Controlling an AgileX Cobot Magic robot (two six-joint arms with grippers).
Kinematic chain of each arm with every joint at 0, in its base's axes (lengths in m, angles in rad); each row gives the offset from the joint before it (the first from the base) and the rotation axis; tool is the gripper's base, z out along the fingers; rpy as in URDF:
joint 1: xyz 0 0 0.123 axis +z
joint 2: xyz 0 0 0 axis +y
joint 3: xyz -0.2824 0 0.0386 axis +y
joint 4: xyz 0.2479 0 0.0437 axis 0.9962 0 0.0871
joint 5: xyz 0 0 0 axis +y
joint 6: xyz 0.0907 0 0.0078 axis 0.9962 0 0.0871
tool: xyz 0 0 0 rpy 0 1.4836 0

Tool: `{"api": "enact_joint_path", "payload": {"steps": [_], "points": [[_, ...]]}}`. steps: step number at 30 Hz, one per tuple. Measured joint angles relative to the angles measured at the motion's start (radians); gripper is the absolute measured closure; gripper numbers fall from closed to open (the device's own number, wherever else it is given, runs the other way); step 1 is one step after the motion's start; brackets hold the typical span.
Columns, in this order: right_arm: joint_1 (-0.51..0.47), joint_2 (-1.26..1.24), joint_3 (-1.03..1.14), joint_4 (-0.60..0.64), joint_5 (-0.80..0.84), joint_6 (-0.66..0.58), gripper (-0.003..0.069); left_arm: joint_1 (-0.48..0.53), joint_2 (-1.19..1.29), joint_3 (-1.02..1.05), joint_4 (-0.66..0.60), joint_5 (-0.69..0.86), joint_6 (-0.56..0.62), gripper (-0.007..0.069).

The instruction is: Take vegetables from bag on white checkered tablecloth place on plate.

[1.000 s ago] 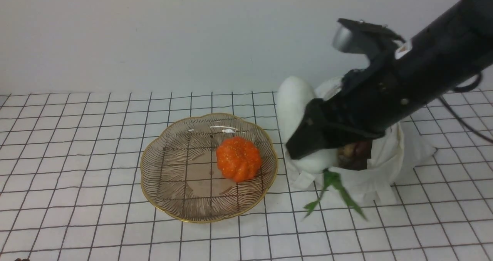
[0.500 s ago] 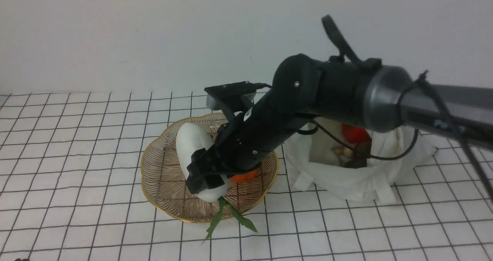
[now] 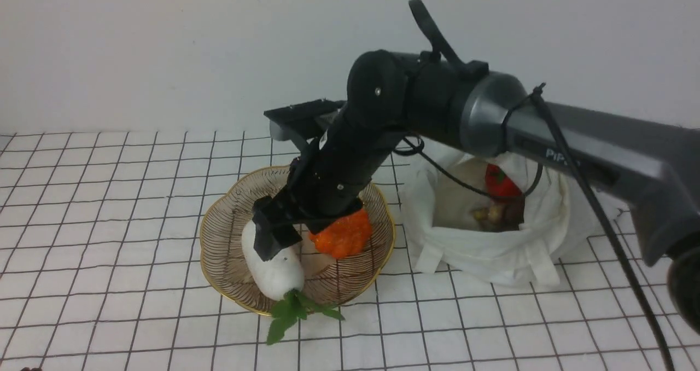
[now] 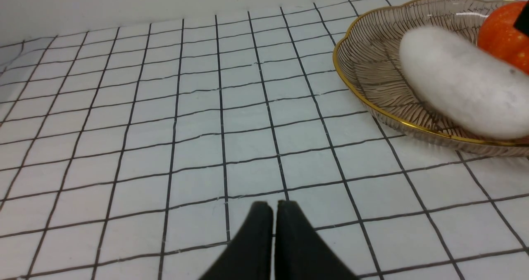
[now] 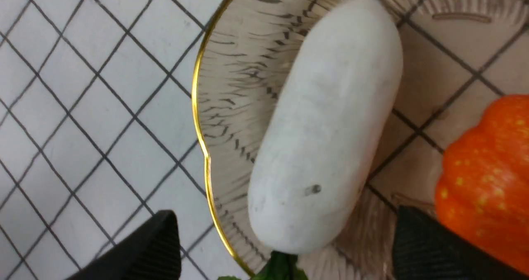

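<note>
The white radish (image 3: 276, 270) lies in the plate (image 3: 219, 234), and its green leaves (image 3: 290, 311) hang over the near rim. An orange pumpkin (image 3: 342, 234) sits beside it. My right gripper (image 3: 290, 234) hovers just over the radish, open, with its fingers apart on either side and not touching it. The right wrist view shows the radish (image 5: 326, 123), the plate rim (image 5: 198, 106), the pumpkin (image 5: 487, 168) and the gripper (image 5: 287, 226). The white bag (image 3: 492, 250) holds a red pepper (image 3: 500, 182) and brownish pieces (image 3: 492, 215). My left gripper (image 4: 275, 205) is shut and empty over the tablecloth (image 4: 165, 106).
The bag stands just right of the plate, and my right arm reaches across above its left side. A white wall runs behind the tablecloth (image 3: 109, 196). The left wrist view shows the plate (image 4: 363, 61) and the radish (image 4: 458, 81) at its edge.
My right gripper carried the radish leftwards from the bag to the plate, lowered it and let go. Its jaws now stand open over it.
</note>
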Motion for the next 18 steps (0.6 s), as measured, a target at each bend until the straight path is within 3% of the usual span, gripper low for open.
{"api": "enact_joint_path", "payload": {"steps": [2, 6, 8, 10, 11, 13, 18], "points": [[0.0, 0.0, -0.082, -0.099, 0.086, 0.058, 0.0069, 0.0, 0.0, 0.0, 0.0, 0.0, 0.0, 0.0633], [0.0, -0.055, -0.139, -0.259, 0.108, 0.145, 0.0231, 0.0, 0.0, 0.0, 0.0, 0.0, 0.0, 0.0633], [0.0, -0.124, -0.129, -0.311, 0.119, 0.179, 0.0361, 0.0, 0.0, 0.0, 0.0, 0.0, 0.0, 0.0633], [-0.001, -0.165, -0.113, -0.329, 0.12, 0.194, 0.0424, 0.0, 0.0, 0.0, 0.0, 0.0, 0.0, 0.0633], [-0.001, -0.241, -0.074, -0.357, 0.121, 0.213, 0.052, 0.0, 0.0, 0.0, 0.0, 0.0, 0.0, 0.0633], [-0.001, -0.35, -0.005, -0.395, 0.124, 0.232, 0.0615, 0.0, 0.0, 0.0, 0.0, 0.0, 0.0, 0.0633], [-0.001, -0.631, 0.183, -0.501, 0.131, 0.306, 0.0669, 0.0, 0.0, 0.0, 0.0, 0.0, 0.0, 0.0633]]}}
